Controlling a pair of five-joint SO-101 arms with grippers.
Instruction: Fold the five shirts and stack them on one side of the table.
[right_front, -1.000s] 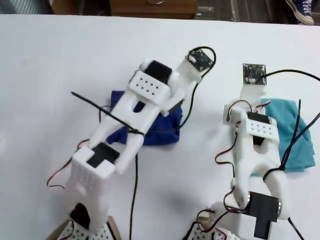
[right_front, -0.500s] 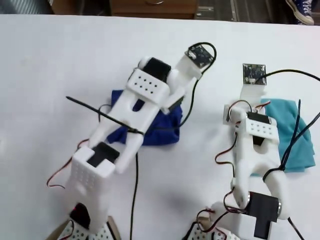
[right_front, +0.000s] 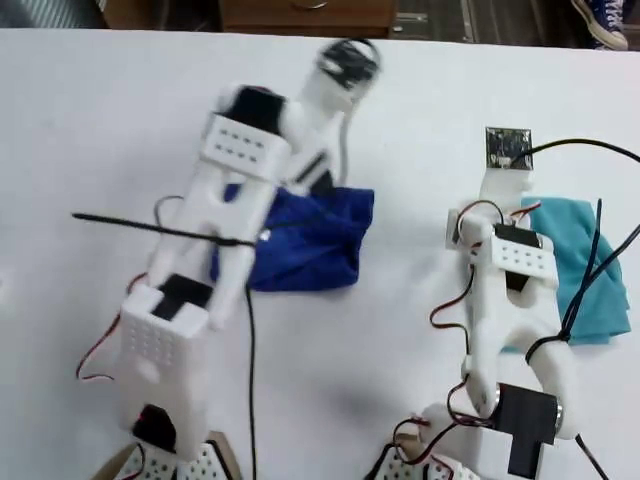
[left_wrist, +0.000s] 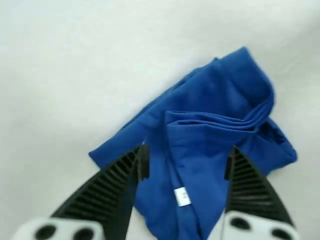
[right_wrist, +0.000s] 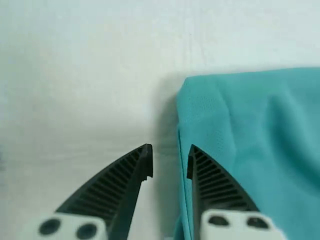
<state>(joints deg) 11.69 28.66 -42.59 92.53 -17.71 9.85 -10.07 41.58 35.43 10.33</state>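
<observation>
On the white desk (right_front: 100, 120), a blue shirt (right_front: 310, 240) is seen lying rumpled and only partly folded near the middle, while a teal shirt (right_front: 585, 270) is laid flatter toward the right side. The left tool (left_wrist: 187, 155) is held wide open above the blue shirt with nothing gripped; the right tool (right_wrist: 170, 150) is parted only narrowly at the teal shirt's edge, also empty. For a neat fold, a loose blue corner is probably best pinched, lifted only slightly, and carried across until edges are matched, with the small white label (left_wrist: 182, 196) tucked inside.
</observation>
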